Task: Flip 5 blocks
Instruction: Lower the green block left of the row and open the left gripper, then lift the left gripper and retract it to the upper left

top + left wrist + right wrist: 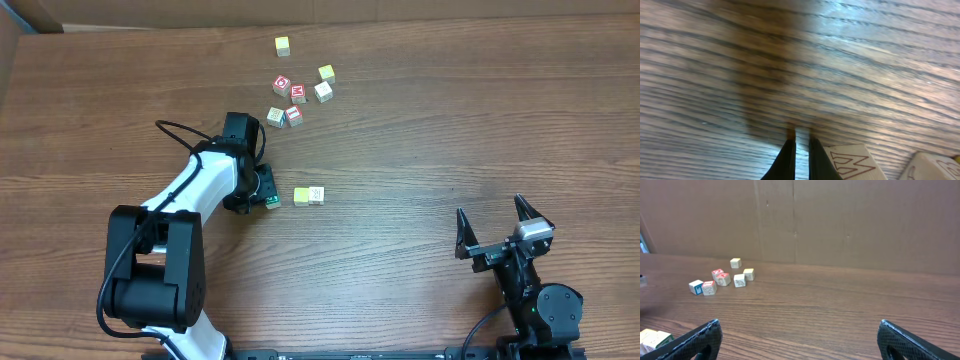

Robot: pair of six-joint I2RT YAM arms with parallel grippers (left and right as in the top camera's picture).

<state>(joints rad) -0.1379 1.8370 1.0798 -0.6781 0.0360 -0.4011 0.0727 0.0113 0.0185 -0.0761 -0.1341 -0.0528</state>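
Near tabletop point(430, 130) centre-left, L end effector point(264, 197) sits low, fingers pinched narrow w/ nothing seen btwn them in wrist view. Green block point(272, 204) lies right at its tip; touching or not, can't tell. Just to the right: yellow block point(302, 197) & cream block point(316, 195), side by side, touching. Further back, whitish block w/ blue point(276, 116) sits beside red-framed block point(293, 115), just in front of red-lettered cubes point(298, 92). R end effector point(505, 232) is well apart at front right, jaws spread wide, holding nothing.
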